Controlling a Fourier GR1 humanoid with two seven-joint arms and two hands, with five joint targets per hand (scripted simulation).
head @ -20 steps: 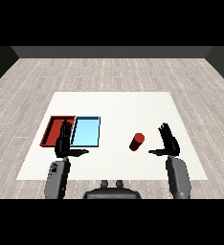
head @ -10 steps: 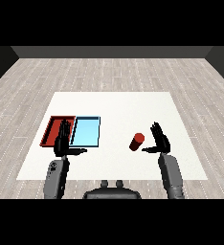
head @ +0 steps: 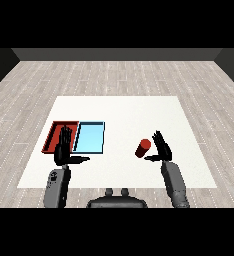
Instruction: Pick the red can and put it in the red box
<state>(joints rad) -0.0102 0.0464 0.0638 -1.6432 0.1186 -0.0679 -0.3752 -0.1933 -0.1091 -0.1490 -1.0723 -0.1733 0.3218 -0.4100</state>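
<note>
The red can point(head: 142, 148) stands on the white table, right of centre. My right hand point(head: 162, 148) is just to the can's right, fingers straight and thumb reaching toward the can's base; I cannot tell whether it touches. The red tray point(head: 53, 136) lies at the left with the light blue tray point(head: 90, 137) beside it. My left hand point(head: 63, 148) hovers open over the red tray's near right corner, thumb pointing right, and hides part of that tray.
The white table point(head: 119, 112) is bounded by grey wooden floor on every side. Both forearms come in from the lower corners.
My right hand has moved left, closing in on the red can from its right side. The left hand and the can have stayed put.
</note>
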